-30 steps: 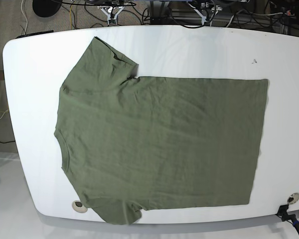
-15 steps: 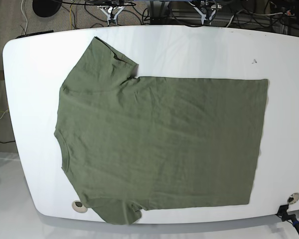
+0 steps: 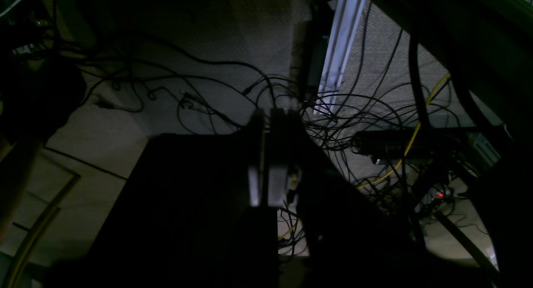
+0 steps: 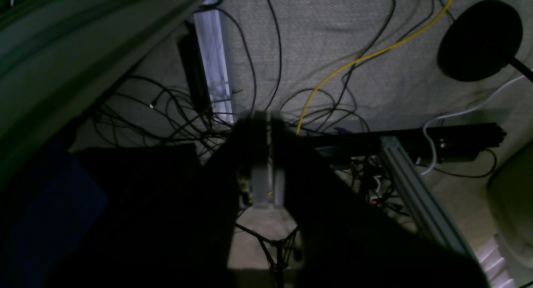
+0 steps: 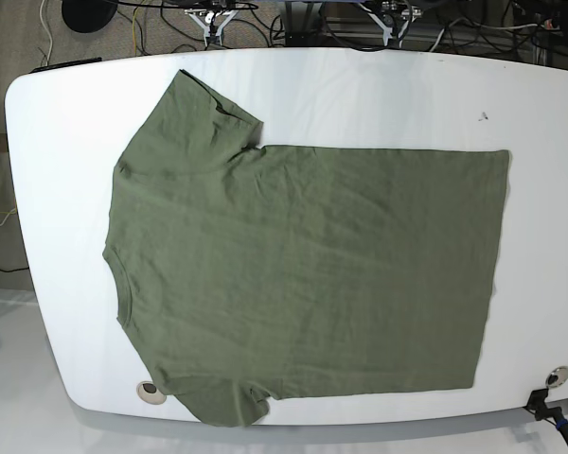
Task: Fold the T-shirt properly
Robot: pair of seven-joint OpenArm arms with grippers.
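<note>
One green T-shirt (image 5: 303,274) lies spread flat on the white table (image 5: 57,142), neck at the base view's left, hem at the right. Both grippers, left (image 3: 270,155) and right (image 4: 265,155), are clenched on nothing, down over the cable-strewn floor (image 4: 354,26).

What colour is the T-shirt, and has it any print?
Plain olive green T-shirt, no print; the base view shows it best.

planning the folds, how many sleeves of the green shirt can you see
2. On the plain olive-green cotton T-shirt, one short sleeve lies at the far left corner, the other at the near left table edge.
</note>
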